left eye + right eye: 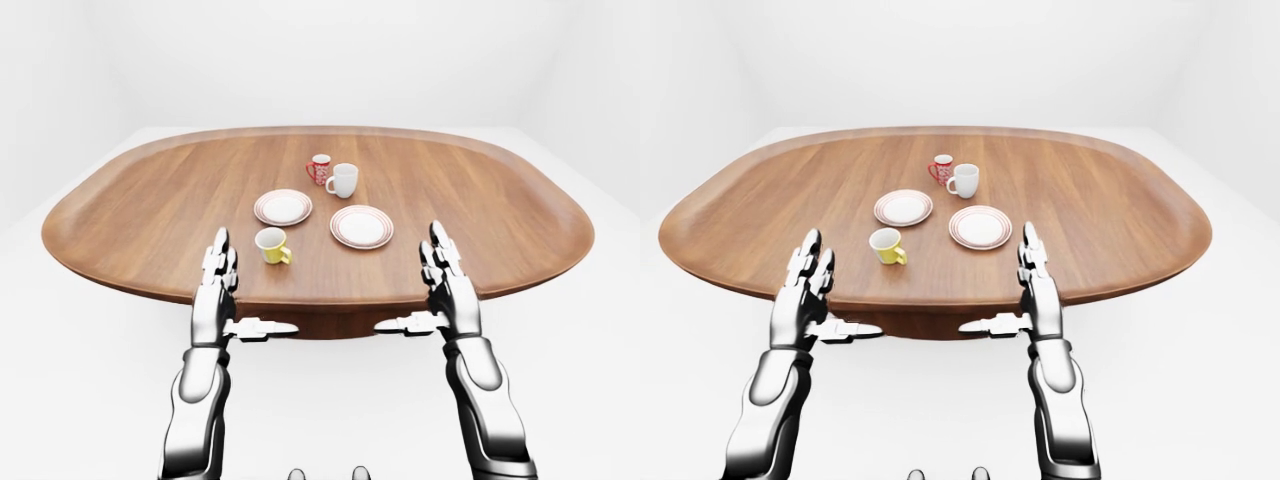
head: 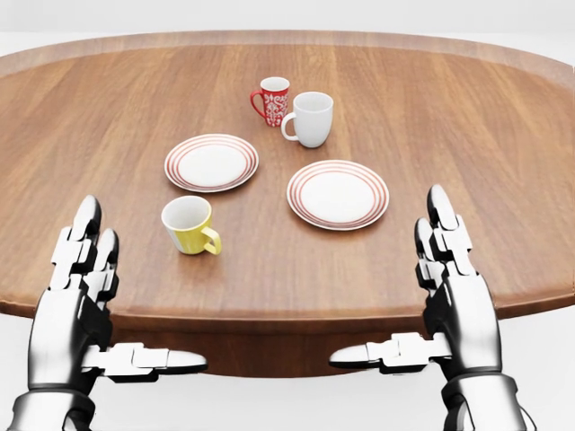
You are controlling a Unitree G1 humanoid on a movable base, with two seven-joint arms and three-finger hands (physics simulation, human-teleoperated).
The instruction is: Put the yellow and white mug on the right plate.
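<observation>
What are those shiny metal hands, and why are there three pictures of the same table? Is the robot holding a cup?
Those hands belong to a pretend robot inside a computer world. All three pictures come from cameras on its head, so you see what it sees. Its left hand and right hand are both open and hold nothing. On the wooden table stand a yellow and white mug, a white mug and a red patterned mug. There are two plates with red rings, the left plate and the right plate. Both are empty.
</observation>
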